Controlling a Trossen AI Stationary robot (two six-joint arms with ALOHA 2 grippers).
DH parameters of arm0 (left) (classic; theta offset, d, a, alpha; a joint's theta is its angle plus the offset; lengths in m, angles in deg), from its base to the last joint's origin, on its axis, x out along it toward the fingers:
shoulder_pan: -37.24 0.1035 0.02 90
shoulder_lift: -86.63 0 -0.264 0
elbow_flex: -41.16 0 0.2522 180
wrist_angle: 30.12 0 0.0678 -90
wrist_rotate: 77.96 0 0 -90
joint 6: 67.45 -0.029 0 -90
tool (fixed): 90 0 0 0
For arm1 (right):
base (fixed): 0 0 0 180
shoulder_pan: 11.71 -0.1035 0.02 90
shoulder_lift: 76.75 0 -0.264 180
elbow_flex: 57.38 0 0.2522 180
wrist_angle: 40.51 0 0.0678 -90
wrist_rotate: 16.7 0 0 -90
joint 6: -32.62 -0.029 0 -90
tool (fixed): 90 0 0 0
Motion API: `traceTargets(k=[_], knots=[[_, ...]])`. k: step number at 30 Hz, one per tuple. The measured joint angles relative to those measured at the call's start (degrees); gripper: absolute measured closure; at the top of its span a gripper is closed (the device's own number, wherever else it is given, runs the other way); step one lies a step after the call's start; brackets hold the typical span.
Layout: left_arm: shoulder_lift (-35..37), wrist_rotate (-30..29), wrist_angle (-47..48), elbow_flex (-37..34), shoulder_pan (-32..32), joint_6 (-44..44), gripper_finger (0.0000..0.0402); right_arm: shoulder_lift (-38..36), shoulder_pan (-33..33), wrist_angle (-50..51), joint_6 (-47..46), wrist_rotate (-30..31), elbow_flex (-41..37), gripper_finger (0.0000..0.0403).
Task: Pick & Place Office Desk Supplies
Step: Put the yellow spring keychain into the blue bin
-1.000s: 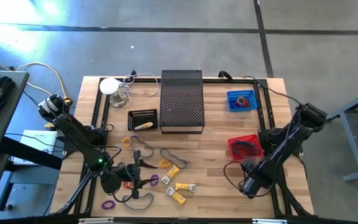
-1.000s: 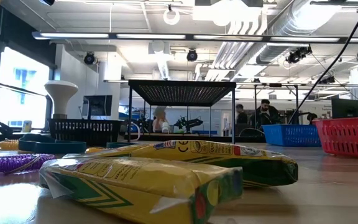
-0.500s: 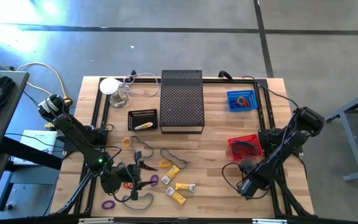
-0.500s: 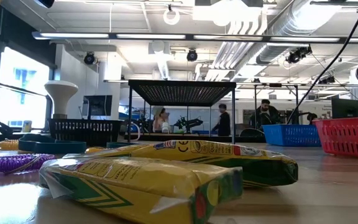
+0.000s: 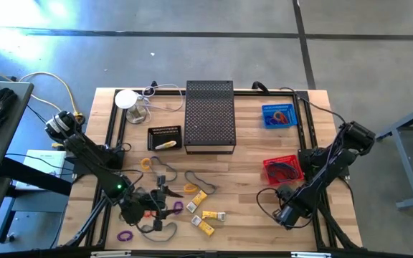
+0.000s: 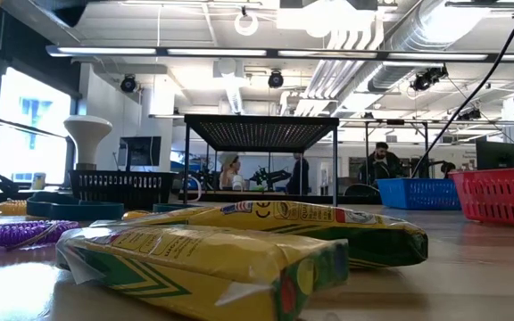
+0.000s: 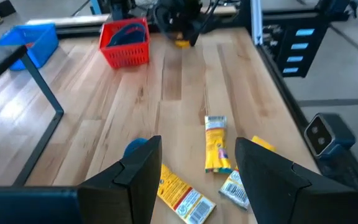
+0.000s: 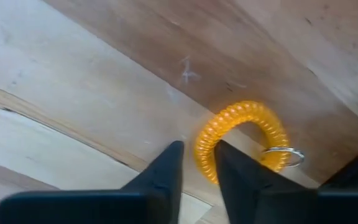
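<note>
**Right gripper nips an orange coil; left gripper hangs open over the loose supplies**

At the table's left edge a white bulb (image 5: pixel 126 99) stands near the back corner, with a black tray (image 5: pixel 165 137) a little nearer the front. The left gripper (image 5: pixel 158 203) hovers well above the front-left clutter, fingers (image 7: pixel 135 174) about half open with nothing between them. Around it lie dark bands (image 5: pixel 165 172), a purple coil (image 5: pixel 125 234) near the front edge, another small purple loop (image 5: pixel 178 208) and an orange loop (image 5: pixel 146 163). Just to its right sit the yellow packs (image 5: pixel 205 226), several scattered close together; the left wrist view shows three of them (image 7: pixel 216 149) lying flat on the wood beyond the open fingers. In the low view two of these packs (image 6: pixel 239 259) fill the foreground.

At the middle of the back stands a black mesh stand (image 5: pixel 209 115). Farther right are a blue basket (image 5: pixel 279 115) near the back and a red basket (image 5: pixel 282 169) toward the front, both holding bands.

The right gripper (image 5: pixel 287 213) is down at the table just in front of the red basket. Its wrist view shows the fingers (image 8: pixel 166 171) drawn close together around one side of an orange coil (image 8: pixel 241 134) with a metal ring, which lies on the wood.

People stand in the room far behind the table.
</note>
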Motion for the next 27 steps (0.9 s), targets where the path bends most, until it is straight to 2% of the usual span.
traceTargets(k=[4,11,14,18,23,27], knots=[[-3.19,-0.01,-1.85,0.0,0.36,0.09,0.0203,0.02,-0.03,0.62,0.03,2.9,0.02,0.0388],[-5.15,0.1,-5.81,-0.02,0.32,-4.12,0.0203,0.42,-0.65,1.18,-2.47,4.31,2.87,0.0395],[-5.15,0.01,-5.65,-0.02,-0.23,-2.58,0.0203,0.67,-0.98,4.41,-1.53,9.94,7.38,0.0397],[-5.11,0.04,-4.95,-0.02,-2.3,0.05,0.0203,0.5,-0.83,10.02,4.12,17.79,15.45,0.0397],[-5.13,-0.47,-5.38,-0.02,-3.88,-0.55,0.0203,0.42,1.63,18.03,17.07,35.67,26.11,0.0398],[-5.13,-0.64,-5.51,-0.02,-3.49,-2.01,0.0203,-0.22,5.81,30.3,19.08,47.93,31.49,0.0398]])
